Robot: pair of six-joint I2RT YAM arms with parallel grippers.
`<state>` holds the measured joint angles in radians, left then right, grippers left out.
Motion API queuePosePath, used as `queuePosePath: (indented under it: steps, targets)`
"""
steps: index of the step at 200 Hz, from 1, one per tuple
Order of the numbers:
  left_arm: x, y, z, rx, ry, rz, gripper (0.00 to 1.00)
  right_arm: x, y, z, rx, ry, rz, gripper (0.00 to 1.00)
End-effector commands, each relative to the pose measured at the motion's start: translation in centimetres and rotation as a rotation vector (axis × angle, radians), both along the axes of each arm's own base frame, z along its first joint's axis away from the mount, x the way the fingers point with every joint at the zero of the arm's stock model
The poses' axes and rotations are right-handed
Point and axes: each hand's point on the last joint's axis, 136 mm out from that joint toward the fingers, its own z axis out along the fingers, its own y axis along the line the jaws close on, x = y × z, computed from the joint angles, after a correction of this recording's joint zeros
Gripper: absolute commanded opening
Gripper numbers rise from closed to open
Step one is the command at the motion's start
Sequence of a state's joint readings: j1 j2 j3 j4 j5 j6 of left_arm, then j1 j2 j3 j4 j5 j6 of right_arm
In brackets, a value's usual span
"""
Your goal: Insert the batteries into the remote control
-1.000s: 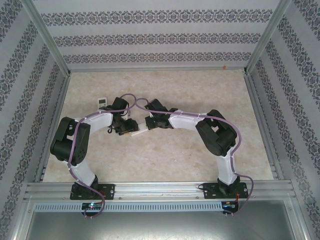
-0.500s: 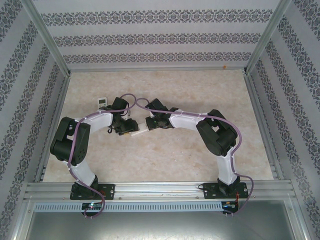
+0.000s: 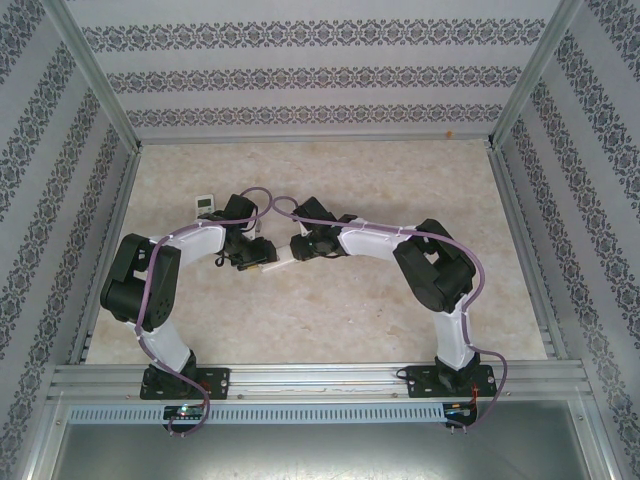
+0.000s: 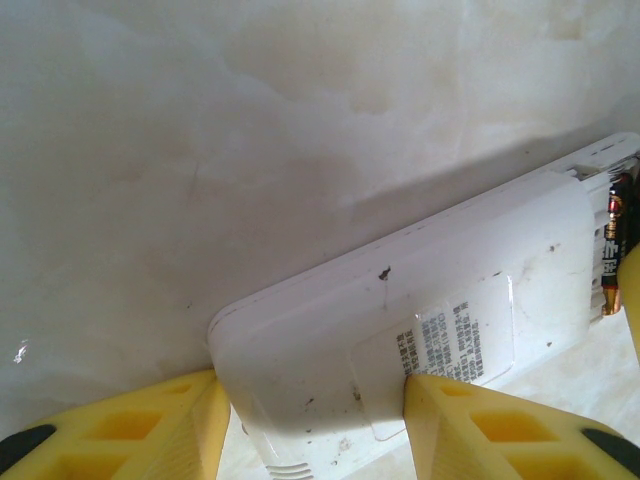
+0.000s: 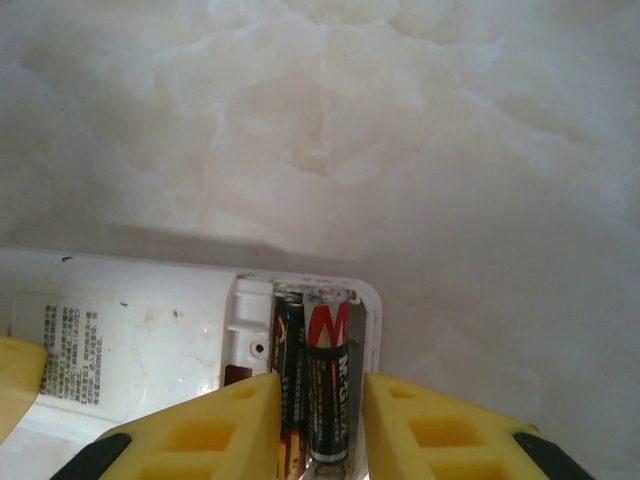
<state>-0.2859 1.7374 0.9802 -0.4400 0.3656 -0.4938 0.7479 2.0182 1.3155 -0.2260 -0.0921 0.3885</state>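
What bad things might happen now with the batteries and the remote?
1. The right gripper has its jaws on either side of the two batteries in the open battery compartment. Lifting away carelessly might drag one out.
2. The left gripper pinches the remote control near the end away from the batteries, so it might twist or slip if pushed.

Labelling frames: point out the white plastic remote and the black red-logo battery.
white plastic remote [image 4: 400,300]: left wrist view, back panel.
black red-logo battery [image 5: 328,390]: right wrist view, its label.
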Motion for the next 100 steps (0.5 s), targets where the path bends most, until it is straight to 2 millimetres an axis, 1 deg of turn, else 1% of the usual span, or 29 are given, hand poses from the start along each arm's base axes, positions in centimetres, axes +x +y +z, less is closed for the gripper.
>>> queuePosePath:
  steps: [1, 17, 37, 62, 100]
  targets:
    - [1.1, 1.5, -4.0, 0.081, -0.018, 0.037, 0.50, 0.2, -0.2, 2.5, 0.024, -0.002, -0.001, 0.29]
    - [1.1, 1.4, -4.0, 0.080, -0.019, 0.036, 0.50, 0.7, 0.0, 2.9, 0.045, -0.003, -0.015, 0.25]
    - [1.1, 1.4, -3.9, 0.080, -0.020, 0.037, 0.50, 1.3, -0.2, 2.8, 0.047, -0.004, -0.034, 0.21]
    - [1.1, 1.5, -4.0, 0.085, -0.021, 0.035, 0.50, 2.0, 0.2, 2.7, 0.056, -0.003, -0.038, 0.20]
    - [1.1, 1.5, -4.0, 0.082, -0.020, 0.037, 0.50, 2.3, 0.6, 2.4, 0.059, 0.004, -0.032, 0.19]
